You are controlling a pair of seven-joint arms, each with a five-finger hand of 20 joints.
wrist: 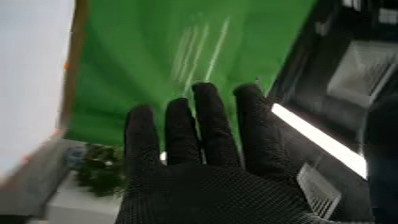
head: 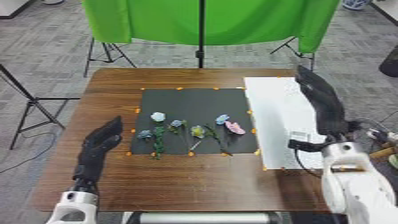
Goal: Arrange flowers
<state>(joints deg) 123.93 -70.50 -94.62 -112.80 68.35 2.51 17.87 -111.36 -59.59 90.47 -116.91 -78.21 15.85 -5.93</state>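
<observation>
My right fingers [wrist: 213,125] are straight, slightly apart, empty; the yellow flower [head: 197,131] looks light, fragile: I'd pinch its stem [head: 195,145].

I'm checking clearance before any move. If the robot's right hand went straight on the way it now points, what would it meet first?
The right hand would probably meet the hanging green cloth first, though depth is unclear.
</observation>
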